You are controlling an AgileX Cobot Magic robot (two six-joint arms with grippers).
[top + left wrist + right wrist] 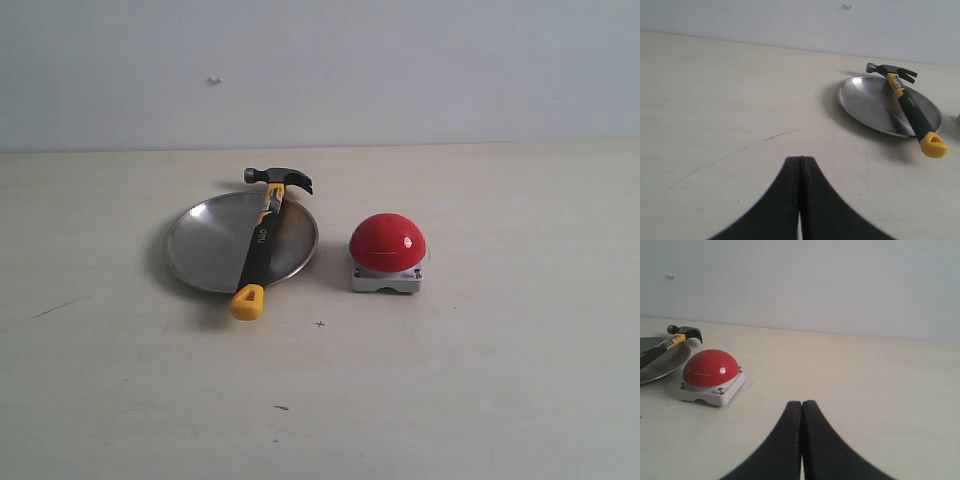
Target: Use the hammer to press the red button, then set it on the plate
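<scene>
Black-handled, yellow-ended claw hammer (262,243) across round silver metal plate (205,245), long axis near-to-far, butt overhanging near rim. Glossy red dome button (387,242) just right of plate. Likely nearer hammer: left gripper (800,159). Pressed together, empty: left gripper and right gripper (802,402).

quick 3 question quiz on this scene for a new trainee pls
1. True or false: the hammer lies across the plate, with its yellow end sticking out past the rim.
2. In the exterior view, where does the red button sit?
A) to the left of the plate
B) to the right of the plate, on the table
C) on the plate
3. Fill in: the left gripper and the right gripper both have their jaws ____ and hold nothing.

Key: 1 true; 2 B; 3 shut.
</scene>
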